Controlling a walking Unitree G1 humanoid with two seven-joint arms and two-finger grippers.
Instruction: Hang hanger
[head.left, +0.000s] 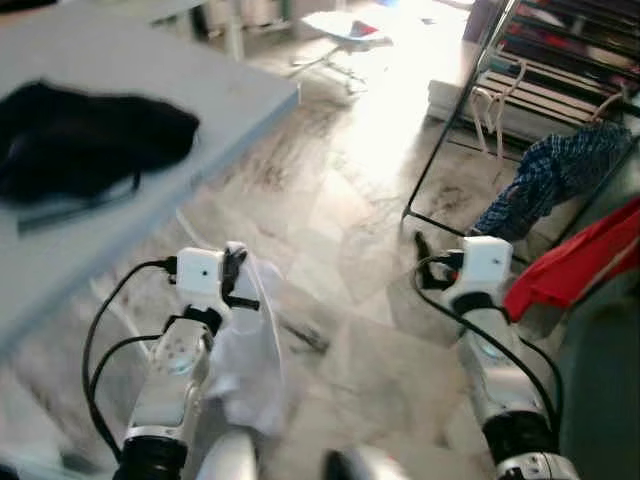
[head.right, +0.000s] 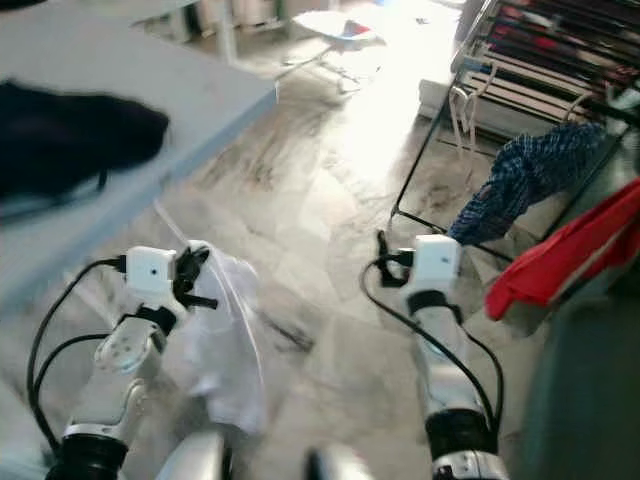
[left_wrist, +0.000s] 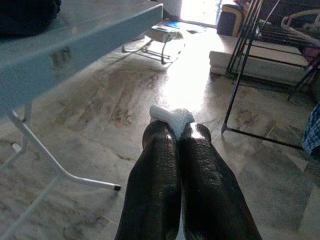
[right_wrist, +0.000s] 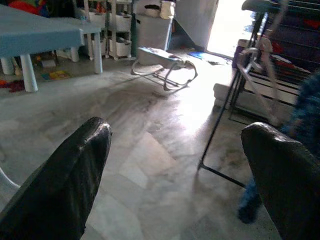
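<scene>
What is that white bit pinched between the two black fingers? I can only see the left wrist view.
Observer: It is the top of a white garment. The left gripper is shut on it, and the rest drapes down beside the arm, above the floor.
Operator: What is the other arm doing?
Observer: The right gripper is open and holds nothing. It is raised, facing the black drying rack.
Operator: Is anything on that rack?
Observer: A red garment hangs on its right side, below a blue checked garment.
</scene>
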